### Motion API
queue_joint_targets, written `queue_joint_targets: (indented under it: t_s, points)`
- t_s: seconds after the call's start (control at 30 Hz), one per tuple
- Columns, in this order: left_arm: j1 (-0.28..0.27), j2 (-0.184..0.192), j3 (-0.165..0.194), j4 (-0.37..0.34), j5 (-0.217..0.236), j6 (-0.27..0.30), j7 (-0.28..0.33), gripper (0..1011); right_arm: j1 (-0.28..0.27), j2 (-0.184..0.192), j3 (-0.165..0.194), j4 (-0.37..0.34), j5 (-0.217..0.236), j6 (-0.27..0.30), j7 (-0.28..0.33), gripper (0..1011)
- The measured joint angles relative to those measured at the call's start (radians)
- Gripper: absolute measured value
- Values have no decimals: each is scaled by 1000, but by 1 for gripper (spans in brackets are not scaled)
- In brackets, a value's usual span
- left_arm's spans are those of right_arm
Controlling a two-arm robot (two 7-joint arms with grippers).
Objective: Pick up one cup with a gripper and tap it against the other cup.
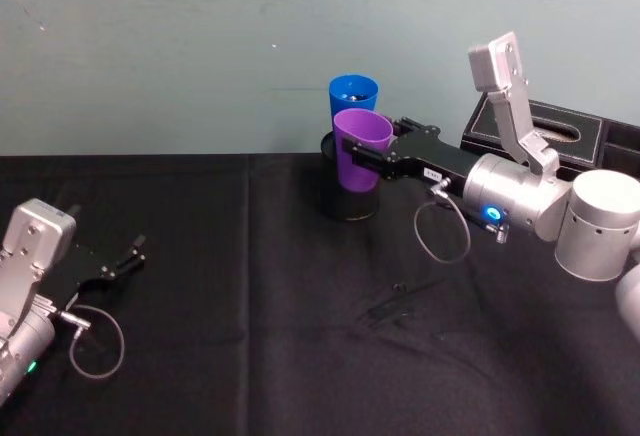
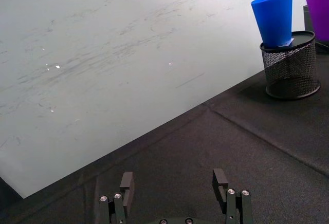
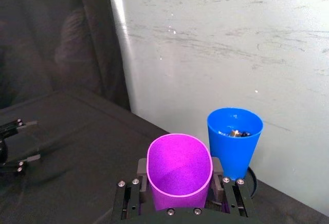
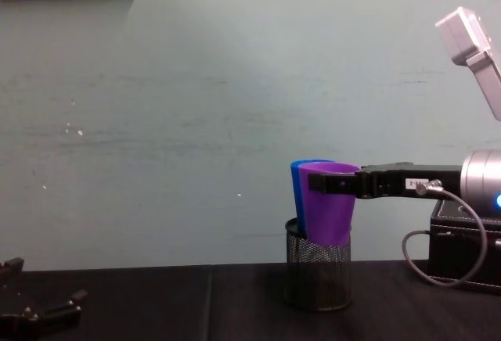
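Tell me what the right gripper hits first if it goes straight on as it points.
Probably the blue cup, standing on the mesh holder just beyond the purple cup that the right gripper holds; the gap is hard to judge.

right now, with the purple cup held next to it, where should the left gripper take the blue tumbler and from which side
Grip the blue tumbler's bare upper wall, above the mesh pen holder's rim and just under the lip. It widens upward, so fingers there should not slip off. Come from the robot's left, because the right gripper and purple tumbler crowd its front and right.
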Motion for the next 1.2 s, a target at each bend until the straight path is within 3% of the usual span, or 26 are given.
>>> queue_joint_targets:
  t_s: [0.8, 1.2]
  points:
    - [0, 0, 0, 0, 0, 0, 0, 1000, 59, -72, 38, 115, -62, -7, -26, 707]
    - [0, 0, 0, 0, 0, 0, 0, 1000, 62, -85, 52, 123, -77, -4, -25, 707]
